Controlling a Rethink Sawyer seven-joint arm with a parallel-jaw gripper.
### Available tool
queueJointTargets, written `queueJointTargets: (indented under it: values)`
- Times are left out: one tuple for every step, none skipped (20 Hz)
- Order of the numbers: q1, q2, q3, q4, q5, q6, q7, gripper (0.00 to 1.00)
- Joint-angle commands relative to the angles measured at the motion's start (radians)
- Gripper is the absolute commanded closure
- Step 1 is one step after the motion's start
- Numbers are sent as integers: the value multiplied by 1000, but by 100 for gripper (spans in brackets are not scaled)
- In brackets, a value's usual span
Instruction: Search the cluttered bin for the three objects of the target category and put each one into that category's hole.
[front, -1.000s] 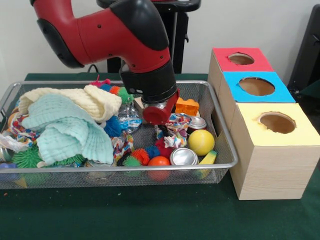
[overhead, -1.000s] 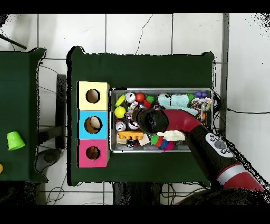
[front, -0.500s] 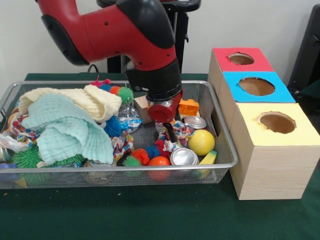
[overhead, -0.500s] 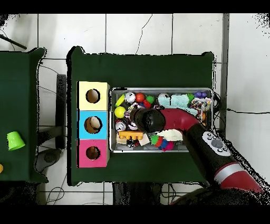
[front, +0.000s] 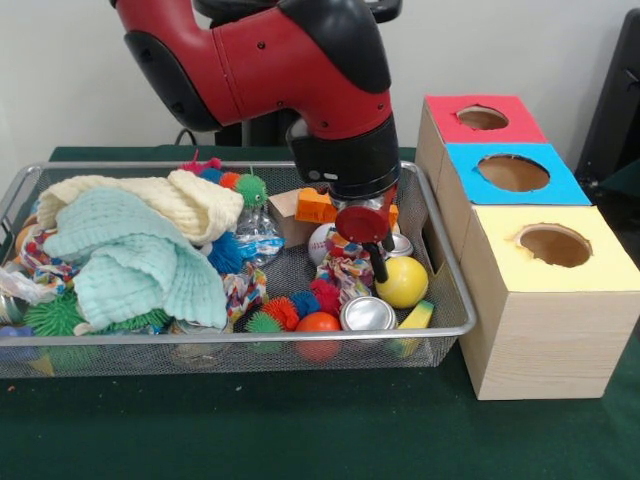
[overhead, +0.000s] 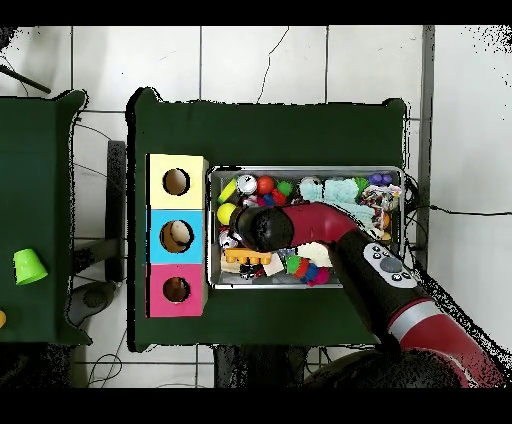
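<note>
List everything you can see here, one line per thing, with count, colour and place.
Wire mesh bin: one, silver, on the green table.
Wooden sorting box: one, three holes topped red, blue and yellow, beside the bin.
Knitted cloth: one, cream, on the pile at the bin's far end from the box.
Waffle cloth: one, pale green, below the cream one.
Smooth ball: one, yellow, near the box end.
Metal cans: at least two, silver, near the yellow ball.
Orange ball: one, at the front rim.
Spiky balls: several, mixed colours, scattered.
Orange toy block: one, behind the arm.
Plastic cup: one, green, on the side table.
Gripper: one, black jaws, over the rope toy; state unclear.
</note>
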Motion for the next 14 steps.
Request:
queueJointTargets:
  values:
    - [1, 13, -35, 9, 29, -47, 218, 0]
    - [3, 14, -35, 10, 32, -51, 224, 0]
    - [7, 13, -39, 11, 29, -54, 227, 0]
    - [7, 14, -38, 11, 31, -56, 227, 0]
    - [6, 16, -38, 11, 32, -57, 228, 0]
    - [7, 16, -39, 10, 34, -55, 229, 0]
    - [5, 15, -40, 13, 34, -53, 229, 0]
    - [3, 7, -36, 20, 40, -51, 232, 0]
    - [-4, -15, -23, 35, 59, -35, 235, 0]
    - [-22, -44, 10, 54, 92, -8, 231, 0]
    - [-18, -81, 18, 53, 125, 50, 228, 0]
    - [-13, -119, 26, 52, 159, 108, 226, 0]
    - [-5, -143, 20, 45, 176, 153, 216, 0]
    - [-2, -158, 18, 44, 189, 170, 211, 0]
